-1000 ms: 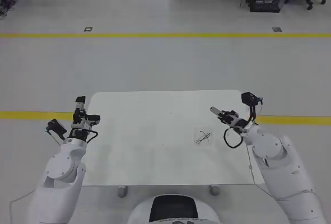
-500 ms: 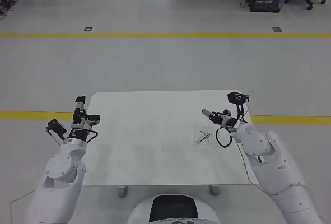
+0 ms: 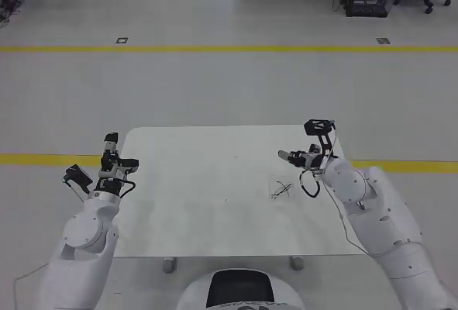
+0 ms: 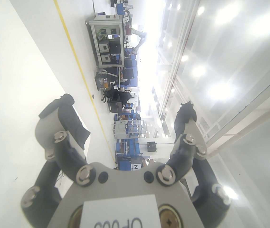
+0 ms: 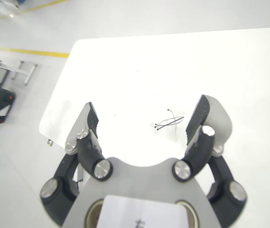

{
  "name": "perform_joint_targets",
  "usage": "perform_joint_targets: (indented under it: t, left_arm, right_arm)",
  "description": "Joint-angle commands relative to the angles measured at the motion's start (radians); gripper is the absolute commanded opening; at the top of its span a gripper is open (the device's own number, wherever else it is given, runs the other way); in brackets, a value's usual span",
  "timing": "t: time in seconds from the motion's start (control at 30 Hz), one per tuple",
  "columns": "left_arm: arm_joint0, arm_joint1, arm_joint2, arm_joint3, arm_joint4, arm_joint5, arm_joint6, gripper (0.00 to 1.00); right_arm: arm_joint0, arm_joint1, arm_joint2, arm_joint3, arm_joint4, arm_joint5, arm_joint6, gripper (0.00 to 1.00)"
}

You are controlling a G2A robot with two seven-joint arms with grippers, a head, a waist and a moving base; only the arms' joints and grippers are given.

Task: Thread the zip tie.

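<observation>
A few thin black zip ties lie crossed in a small heap on the right half of the white table. In the right wrist view the same zip ties show on the table between the fingers. My right gripper hangs open above the table's right part, just beyond the heap and holding nothing; its ribbed pads stand wide apart around the gripper's middle. My left gripper is open and empty at the table's left edge, pointing away from it.
Yellow floor lines run beyond and beside the table. The table's left and middle carry nothing. Racks and machines stand far off in the room.
My right arm has swung inward over the table's right part, toward the zip ties. The left arm has kept still.
</observation>
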State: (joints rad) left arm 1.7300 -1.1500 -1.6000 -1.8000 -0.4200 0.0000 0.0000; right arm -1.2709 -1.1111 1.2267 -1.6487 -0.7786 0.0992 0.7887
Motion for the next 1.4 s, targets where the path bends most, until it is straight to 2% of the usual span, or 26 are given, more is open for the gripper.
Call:
perform_joint_targets:
  t: [0.0,0.13,0.23,0.33,0.73,0.87,1.1,1.17,1.23,1.37]
  left_arm:
    - [0.000,0.000,0.000,0.000,0.000,0.000,0.000,1.00]
    - [0.000,0.000,0.000,0.000,0.000,0.000,0.000,1.00]
    - [0.000,0.000,0.000,0.000,0.000,0.000,0.000,1.00]
    - [0.000,0.000,0.000,0.000,0.000,0.000,0.000,1.00]
    - [0.000,0.000,0.000,0.000,0.000,0.000,0.000,1.00]
    - [0.000,0.000,0.000,0.000,0.000,0.000,0.000,1.00]
    - [0.000,0.000,0.000,0.000,0.000,0.000,0.000,1.00]
    - [0.000,0.000,0.000,0.000,0.000,0.000,0.000,1.00]
    - [0.000,0.000,0.000,0.000,0.000,0.000,0.000,1.00]
    - [0.000,0.000,0.000,0.000,0.000,0.000,0.000,1.00]
  right_arm:
    - [0.051,-0.005,-0.042,0.040,-0.041,-0.001,0.035,1.00]
    - [0.125,-0.020,-0.113,0.120,-0.081,0.006,0.071,1.00]
    - [0.157,-0.032,-0.158,0.165,-0.098,0.020,0.086,1.00]
    - [0.175,-0.039,-0.175,0.204,-0.082,0.015,0.097,1.00]
    - [0.175,-0.039,-0.175,0.204,-0.082,0.015,0.097,1.00]
    - [0.161,-0.036,-0.180,0.182,-0.146,0.011,0.073,1.00]
    - [0.164,-0.033,-0.201,0.134,-0.236,-0.003,0.191,1.00]
    - [0.170,-0.035,-0.211,0.136,-0.242,-0.006,0.219,1.00]
    - [0.186,-0.038,-0.224,0.150,-0.240,-0.035,0.265,1.00]
    - [0.190,-0.038,-0.225,0.157,-0.240,-0.032,0.274,1.00]
